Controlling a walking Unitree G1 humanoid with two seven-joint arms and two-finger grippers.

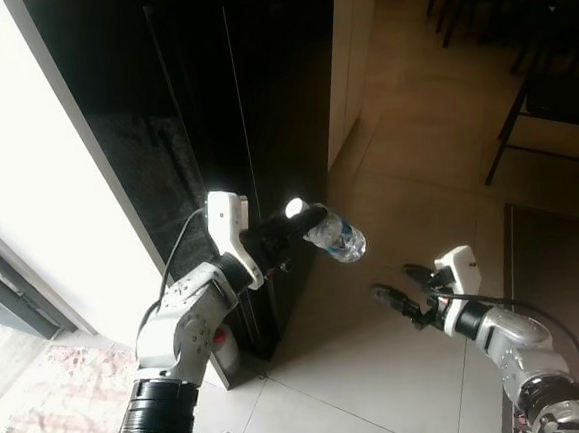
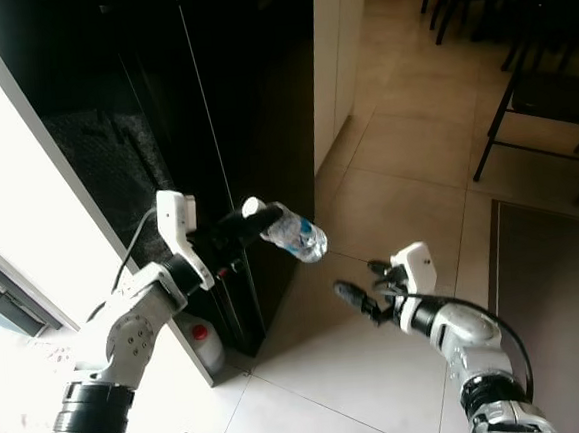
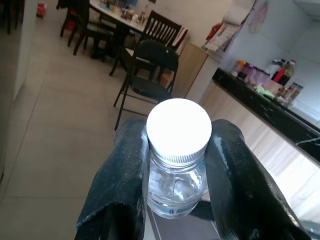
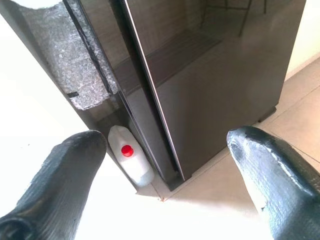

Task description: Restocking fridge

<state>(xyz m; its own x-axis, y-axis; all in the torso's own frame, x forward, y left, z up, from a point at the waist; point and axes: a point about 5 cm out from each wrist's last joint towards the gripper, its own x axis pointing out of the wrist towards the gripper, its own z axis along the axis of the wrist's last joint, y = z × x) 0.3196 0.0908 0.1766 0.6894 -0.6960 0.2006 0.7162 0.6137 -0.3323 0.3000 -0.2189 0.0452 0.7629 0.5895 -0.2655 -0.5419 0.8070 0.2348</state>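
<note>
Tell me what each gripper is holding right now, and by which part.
The left gripper holds a clear water bottle by its neck, the fingers clamped just under the white cap. The right gripper is open and holds nothing.

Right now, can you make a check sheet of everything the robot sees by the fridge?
Surface: beige tiled floor.
Job's things: black fridge, doors shut; water bottle, white cap.
Clutter: white jug with red cap beside the fridge's base.
End effectors: left end effector shut on the water bottle; right end effector open, holding nothing.
Cables: black cable on left arm.
Surroundings: dark chairs, dining table, kitchen counter.
</note>
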